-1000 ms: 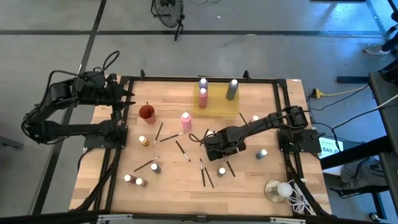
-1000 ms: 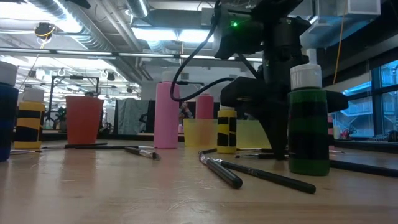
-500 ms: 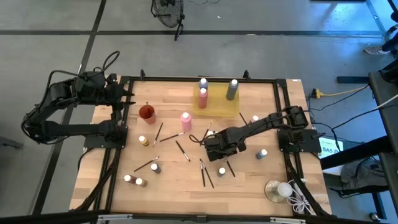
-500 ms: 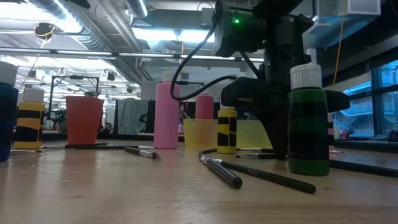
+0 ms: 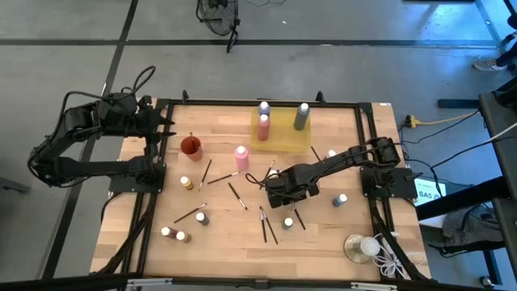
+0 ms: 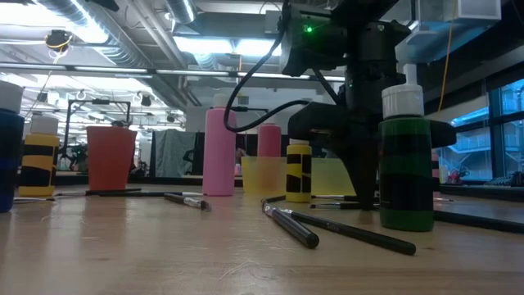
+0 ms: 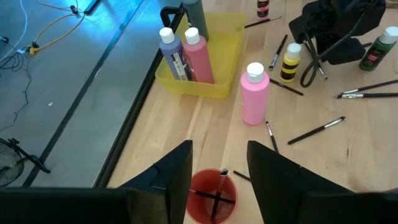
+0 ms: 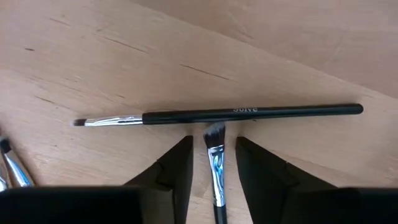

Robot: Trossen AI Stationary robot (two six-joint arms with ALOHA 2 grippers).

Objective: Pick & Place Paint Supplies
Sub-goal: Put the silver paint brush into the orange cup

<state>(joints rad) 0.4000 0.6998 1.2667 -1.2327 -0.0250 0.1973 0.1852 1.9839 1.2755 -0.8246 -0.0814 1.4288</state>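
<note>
Right pincer [image 8: 214,165]: low over the middle of the bench, its two fingers set either side of a flat-tipped brush [image 8: 216,163] — still a gap on each side, so I judge it closing on the brush rather than gripping it; the fingers straddle the metal ferrule just behind the bristles, a sensible place to pinch something so thin.
Long brush [image 8: 217,114]: lies crosswise just beyond that flat tip, nearly touching it — close enough that a lift could nudge it.
Right arm, high view: the right pincer [image 5: 280,187] reaches in from the bench's right edge, with more loose brushes scattered just toward the near edge.
Yellow tray [image 5: 283,139]: at the far edge, near the middle, already holding three upright bottles — likely the place meant for bottles.
Pink bottle [image 5: 241,156]: stands on bare wood just beside the tray, not yet in it.
Red cup [image 7: 211,200]: toward the far-left corner, with two brushes standing in it — probably where the brush belongs.
Left pincer [image 7: 219,165]: parked above the red cup, fingers apart, holding nothing — waiting out of the working arm's way.
Small bottles: dotted toward the near-left corner and right edge, unsorted.
</note>
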